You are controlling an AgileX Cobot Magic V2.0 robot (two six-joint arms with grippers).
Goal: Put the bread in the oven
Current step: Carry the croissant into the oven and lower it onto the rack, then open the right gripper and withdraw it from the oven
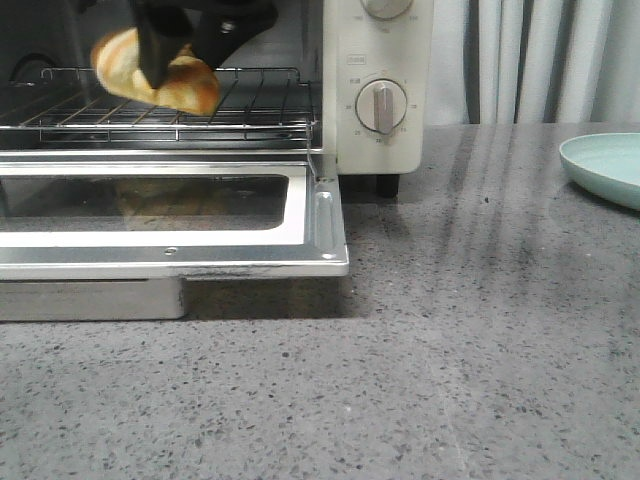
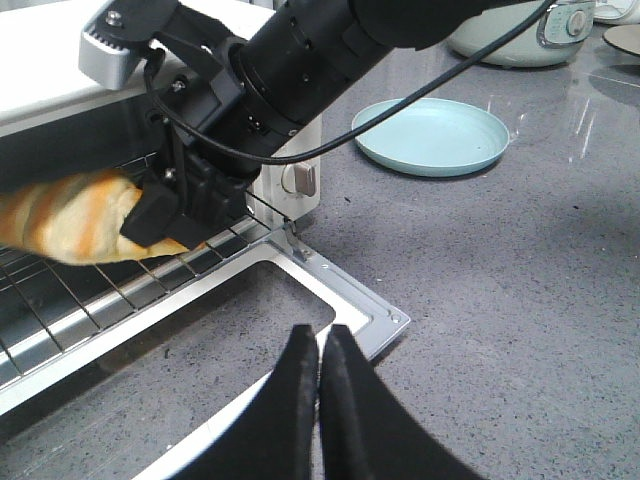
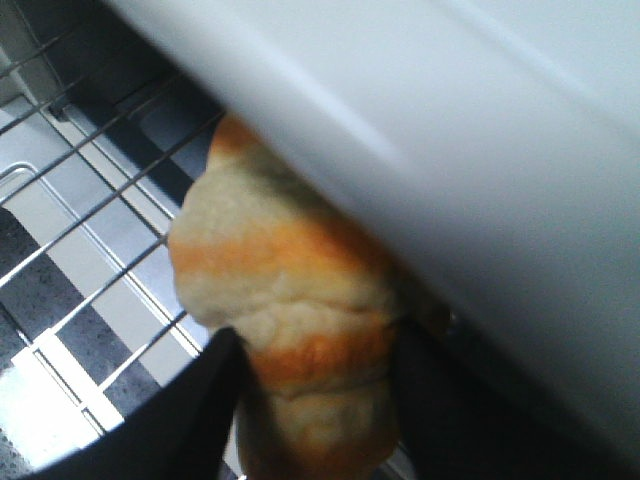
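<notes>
While right claw [image 1: 180, 50] grips bread [image 1: 160, 75] over oven [image 1: 385, 90] rack; left claw [image 2: 320, 385] clenched.

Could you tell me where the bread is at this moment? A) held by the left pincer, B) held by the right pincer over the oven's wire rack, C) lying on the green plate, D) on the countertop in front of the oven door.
B: the right pincer grips the bread above the wire rack inside the open oven.

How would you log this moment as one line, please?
right claw: shut on bread | bread: over oven rack | door: open | left claw: shut, empty
</notes>
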